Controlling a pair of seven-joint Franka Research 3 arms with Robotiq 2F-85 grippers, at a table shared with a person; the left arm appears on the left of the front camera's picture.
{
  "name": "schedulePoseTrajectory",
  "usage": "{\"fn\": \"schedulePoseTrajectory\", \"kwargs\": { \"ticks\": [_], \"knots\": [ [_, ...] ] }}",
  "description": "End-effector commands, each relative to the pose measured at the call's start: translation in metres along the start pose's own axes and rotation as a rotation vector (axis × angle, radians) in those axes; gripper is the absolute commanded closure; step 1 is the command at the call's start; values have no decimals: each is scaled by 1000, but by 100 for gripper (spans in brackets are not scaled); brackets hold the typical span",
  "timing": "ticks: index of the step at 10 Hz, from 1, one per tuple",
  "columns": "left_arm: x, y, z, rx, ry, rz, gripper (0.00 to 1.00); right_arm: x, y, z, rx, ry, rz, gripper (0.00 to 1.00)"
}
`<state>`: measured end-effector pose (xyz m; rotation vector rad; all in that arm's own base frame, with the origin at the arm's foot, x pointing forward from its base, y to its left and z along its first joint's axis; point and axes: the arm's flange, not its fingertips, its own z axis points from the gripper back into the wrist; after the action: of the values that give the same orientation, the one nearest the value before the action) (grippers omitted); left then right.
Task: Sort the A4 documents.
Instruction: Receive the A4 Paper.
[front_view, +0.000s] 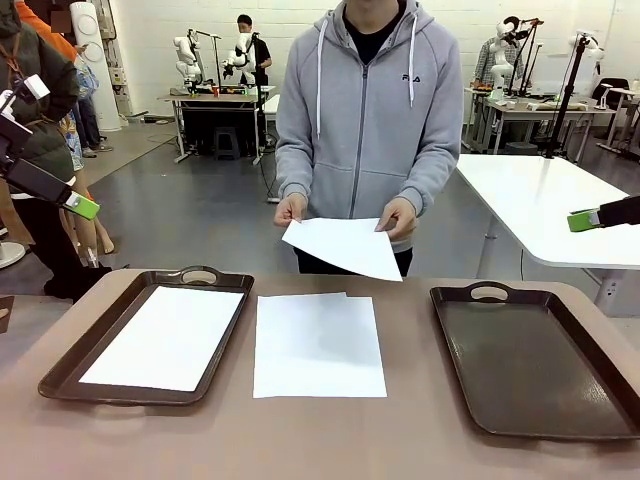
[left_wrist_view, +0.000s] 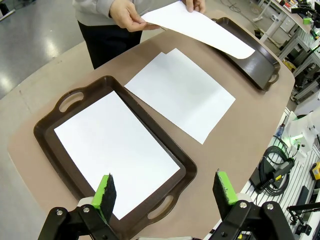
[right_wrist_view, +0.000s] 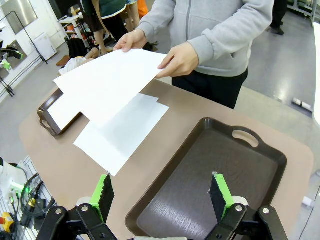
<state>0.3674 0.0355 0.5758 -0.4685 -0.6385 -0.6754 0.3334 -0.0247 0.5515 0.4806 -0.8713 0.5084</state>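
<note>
Front view, and the person in the grey hoodie is standing at the far edge of the table (front_view: 410, 440), holding one A4 document (front_view: 345, 247) up in the air at upper centre. One hand (front_view: 290, 209) is pinching its left corner and the other hand (front_view: 398, 216) is gripping its right edge. The sheet is tilting, its near corner dipping toward the table. Below it, mid-frame, more A4 documents (front_view: 318, 348) are lying flat on the tabletop, stacked slightly askew, between the two trays. Another sheet (front_view: 165, 337) is lying inside the left-hand tray (front_view: 95, 338) at lower left. The right-hand tray (front_view: 530, 370) at lower right is showing its dark bottom.

Left wrist view: the left gripper (left_wrist_view: 165, 187) is hanging above the handle end of the left-hand tray, jaws spread wide, gripping nothing.

Right wrist view: the right gripper (right_wrist_view: 162, 194) is hovering over the near end of the right-hand tray, jaws likewise wide apart, nothing between them.
</note>
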Motion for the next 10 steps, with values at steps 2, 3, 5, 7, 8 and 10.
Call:
{"fn": "schedulePoseTrajectory", "kwargs": {
  "ticks": [2, 3, 5, 7, 8, 10],
  "knots": [
    [1, -1, 0, 0, 0, -1, 0, -1, -1, -2, 16, -2, -3, 0],
    [1, -1, 0, 0, 0, -1, 0, -1, -1, -2, 16, -2, -3, 0],
    [1, -1, 0, 0, 0, -1, 0, -1, -1, -2, 16, -2, -3, 0],
    [1, -1, 0, 0, 0, -1, 0, -1, -1, -2, 16, -2, -3, 0],
    [1, -1, 0, 0, 0, -1, 0, -1, -1, -2, 16, -2, -3, 0],
    [1, -1, 0, 0, 0, -1, 0, -1, -1, -2, 16, -2, -3, 0]
  ]
}}
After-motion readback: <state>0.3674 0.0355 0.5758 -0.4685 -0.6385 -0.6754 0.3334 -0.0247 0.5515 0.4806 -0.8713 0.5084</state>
